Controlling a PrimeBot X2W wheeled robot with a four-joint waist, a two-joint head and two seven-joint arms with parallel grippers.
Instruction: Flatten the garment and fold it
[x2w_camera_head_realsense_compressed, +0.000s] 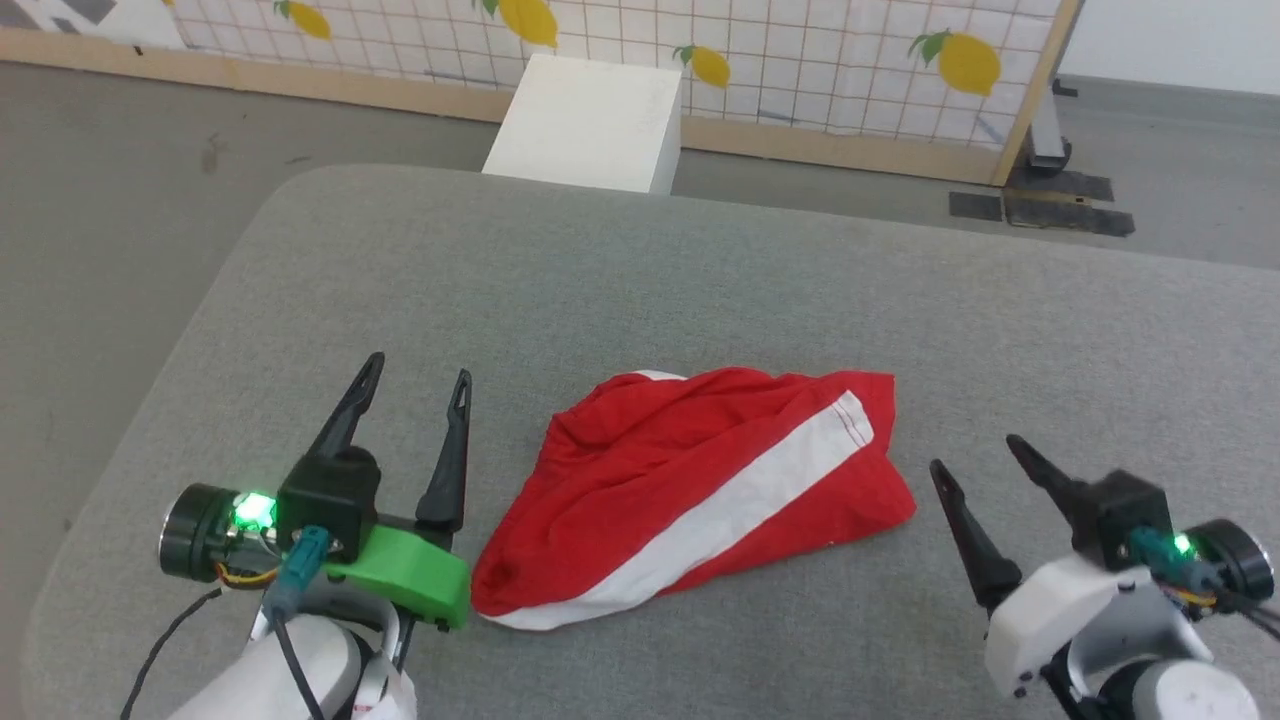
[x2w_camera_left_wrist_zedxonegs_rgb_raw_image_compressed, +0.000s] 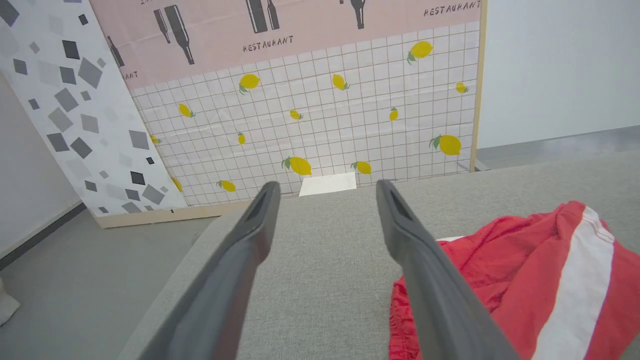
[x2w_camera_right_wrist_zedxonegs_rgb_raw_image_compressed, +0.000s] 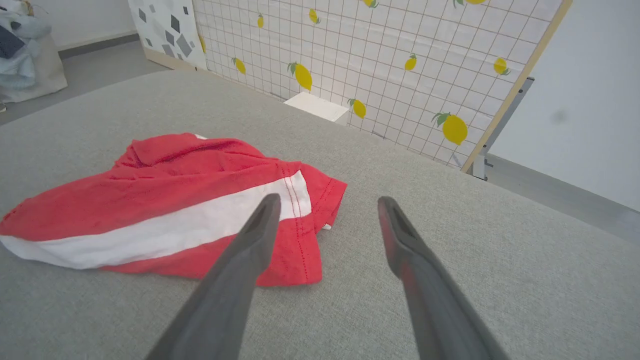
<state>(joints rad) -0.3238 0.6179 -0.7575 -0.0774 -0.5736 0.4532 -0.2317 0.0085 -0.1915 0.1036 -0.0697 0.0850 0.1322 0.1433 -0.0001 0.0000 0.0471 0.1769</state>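
The garment (x2w_camera_head_realsense_compressed: 690, 490) is a pair of red shorts with a wide white stripe, lying in a loosely folded heap on the grey table (x2w_camera_head_realsense_compressed: 640, 280), near its front middle. It also appears at the lower right in the left wrist view (x2w_camera_left_wrist_zedxonegs_rgb_raw_image_compressed: 525, 280) and at the left in the right wrist view (x2w_camera_right_wrist_zedxonegs_rgb_raw_image_compressed: 175, 210). My left gripper (x2w_camera_head_realsense_compressed: 415, 375) stands open just left of the heap, nothing between its fingers (x2w_camera_left_wrist_zedxonegs_rgb_raw_image_compressed: 240, 265). To the right of the garment my right gripper (x2w_camera_head_realsense_compressed: 975, 455) is open too, its fingers (x2w_camera_right_wrist_zedxonegs_rgb_raw_image_compressed: 240, 270) apart from the cloth.
Beyond the table's far edge stands a white box (x2w_camera_head_realsense_compressed: 590, 125) against a lemon-patterned screen (x2w_camera_head_realsense_compressed: 800, 50). Grey floor surrounds the table. A pile of pale cloth (x2w_camera_right_wrist_zedxonegs_rgb_raw_image_compressed: 25, 50) lies on the floor at the far left in the right wrist view.
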